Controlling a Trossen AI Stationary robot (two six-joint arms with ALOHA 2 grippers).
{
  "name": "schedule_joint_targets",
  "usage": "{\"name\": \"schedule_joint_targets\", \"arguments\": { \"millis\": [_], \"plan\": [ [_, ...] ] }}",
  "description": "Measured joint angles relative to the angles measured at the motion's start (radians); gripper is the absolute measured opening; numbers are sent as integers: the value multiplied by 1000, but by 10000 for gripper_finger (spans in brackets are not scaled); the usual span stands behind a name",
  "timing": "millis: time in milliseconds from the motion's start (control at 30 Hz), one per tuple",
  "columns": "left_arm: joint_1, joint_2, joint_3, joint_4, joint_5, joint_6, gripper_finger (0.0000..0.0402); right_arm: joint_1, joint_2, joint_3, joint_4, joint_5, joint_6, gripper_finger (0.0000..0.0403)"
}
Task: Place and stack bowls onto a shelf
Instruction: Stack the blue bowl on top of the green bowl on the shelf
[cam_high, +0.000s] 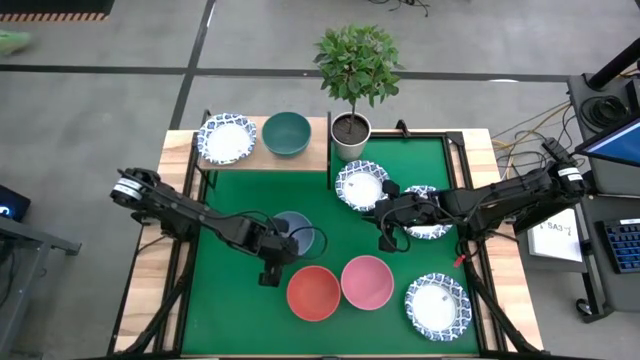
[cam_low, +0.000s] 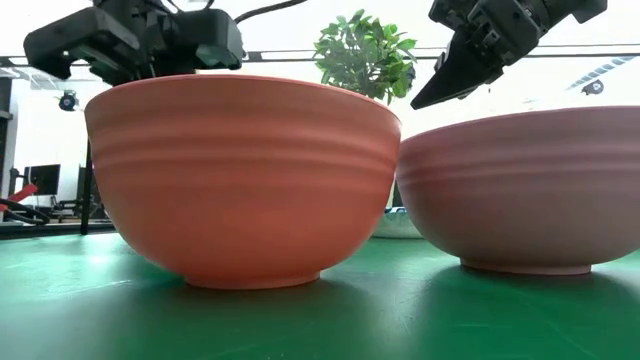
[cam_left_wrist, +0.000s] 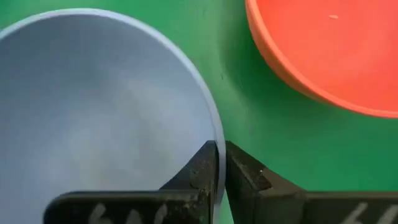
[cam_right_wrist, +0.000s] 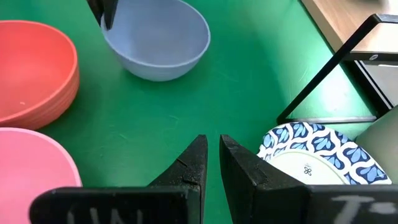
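A blue bowl (cam_high: 296, 232) stands on the green mat (cam_high: 230, 310), left of centre. My left gripper (cam_left_wrist: 221, 157) is shut on its rim. A red bowl (cam_high: 313, 292) and a pink bowl (cam_high: 367, 282) sit side by side nearer the front edge. The wooden shelf (cam_high: 310, 160) at the far left carries a blue-patterned white bowl (cam_high: 227, 138) and a dark green bowl (cam_high: 286, 133). My right gripper (cam_right_wrist: 212, 152) hangs shut and empty above the mat, beside a patterned bowl (cam_right_wrist: 317, 155). My left gripper pinches the blue bowl's rim (cam_left_wrist: 219, 134) on the bowl's near-left side, one finger (cam_left_wrist: 199, 168) inside the bowl and the other (cam_left_wrist: 249, 171) outside. The fingers come steeply from above, slanting down. The bowl's base rests on the mat.
Further patterned bowls lie on the mat right of centre (cam_high: 362, 185), under my right arm (cam_high: 428, 215) and at the near right (cam_high: 437, 305). A white plant pot (cam_high: 350, 132) stands at the shelf's right end. The shelf's black frame (cam_right_wrist: 329, 68) slants nearby.
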Motion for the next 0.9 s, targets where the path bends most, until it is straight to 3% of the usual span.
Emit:
{"name": "schedule_joint_targets", "arguments": {
  "millis": [200,467,733,900],
  "plan": [
    [-6,0,135,-172,1,40,2,0,0,-7,0,0,-1,31],
    [-10,0,422,-470,-9,168,1,0,0,-29,-1,0,3,31],
    [28,-4,679,-687,-210,300,0,0,0,-29,5,-24,1,31],
    [124,-4,775,-752,-246,402,0,0,0,-29,5,-24,-6,31]
  ]
}}
